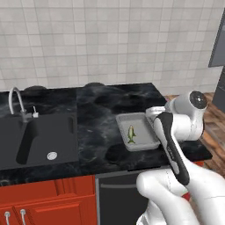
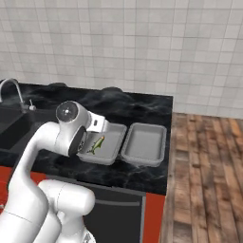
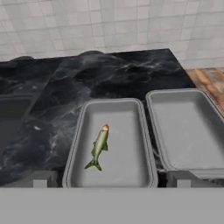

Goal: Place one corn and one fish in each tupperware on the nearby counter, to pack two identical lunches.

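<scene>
From the left base view, one fish (image 1: 131, 134) lies in the tray (image 1: 149, 145) on the black bench (image 1: 96, 127), well to the right of the sink (image 1: 39, 140). No corn is visible in that tray, so I judge the packing barely begun: one item of four placed. The arm (image 1: 176, 149) folds up from the lower right, its elbow bent above the tray's right rim.

From the right base view, a second tray (image 2: 144, 159) sits empty just right of the tray (image 2: 102, 159) with the fish (image 2: 96, 144). The arm (image 2: 57, 142) arches over the fish tray's left end.

In the hand view, the end effector (image 3: 109, 180) hangs above the near rim of the fish tray (image 3: 76, 148), fingers spread wide and gripping nothing; the fish (image 3: 99, 146) lies diagonally, and the other tray (image 3: 157, 131) is bare.
</scene>
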